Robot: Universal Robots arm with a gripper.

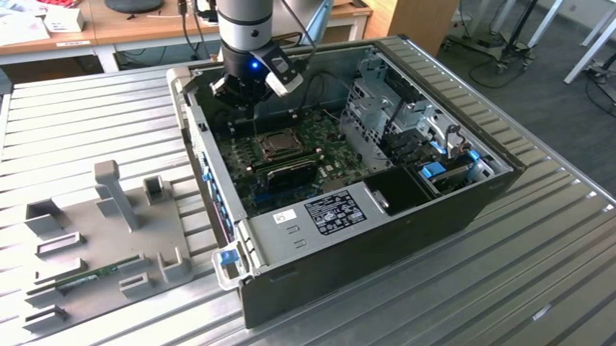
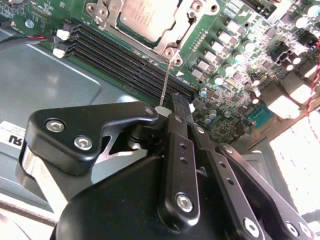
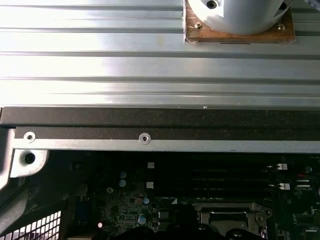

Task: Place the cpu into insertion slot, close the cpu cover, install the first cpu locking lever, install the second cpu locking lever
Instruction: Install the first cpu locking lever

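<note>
While cpu (image 2: 145,17) lies within cpu cover (image 2: 170,44) | jaws closed (tips meeting) | at locking lever (image 2: 169,82) end.

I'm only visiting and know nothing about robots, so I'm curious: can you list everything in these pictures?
computer case: one, black, open on the table.
circuit board: one, green, inside the case.
cpu: one, silver-tan, on the board.
cpu cover: one, silver, framing the cpu.
memory slots: several, black, beside the cpu.
drive cage: one, grey, inside the case.
holder tray: one, grey, exterior view's left of the case.
gripper: one, black, inside the case above the board.
</note>
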